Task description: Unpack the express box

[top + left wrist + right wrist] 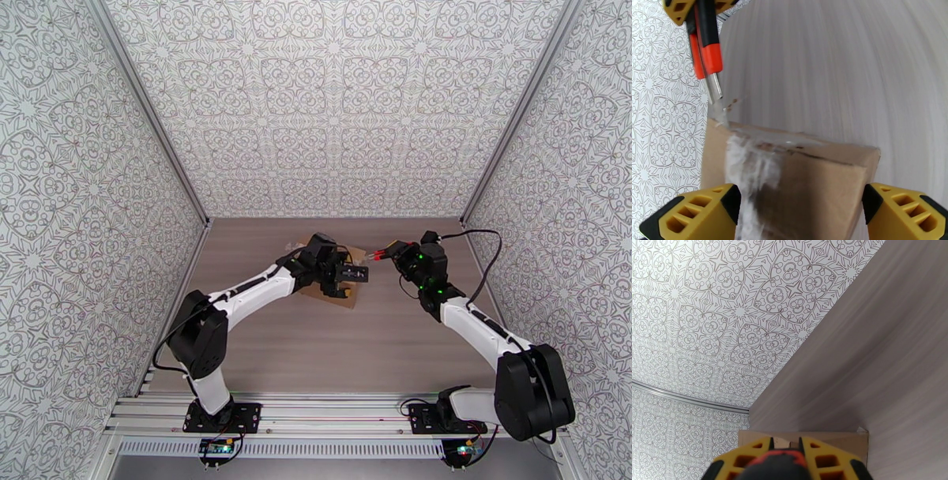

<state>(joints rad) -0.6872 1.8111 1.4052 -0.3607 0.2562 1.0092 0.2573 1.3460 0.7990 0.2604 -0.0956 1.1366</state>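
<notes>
From above, my left gripper (353, 273) sits over the express box (350, 300), far back on the table (316, 355). My right gripper (389, 254) is just beside it, clamped on the utility knife (378, 255). At my left wrist the fingers (691, 213) are spread wide either side of the box; whether they pinch it I cannot tell. The blade (715, 90) touches the tape (750, 169) at the far edge. My right wrist looks over the knife handle at the box. I judge cutting barely begun, with opening and emptying still to do

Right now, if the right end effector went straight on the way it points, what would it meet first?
Most likely the express box. The right end effector holds a utility knife, and its blade tip sits at the box's taped corner, touching or just short; depth is unclear.
</notes>
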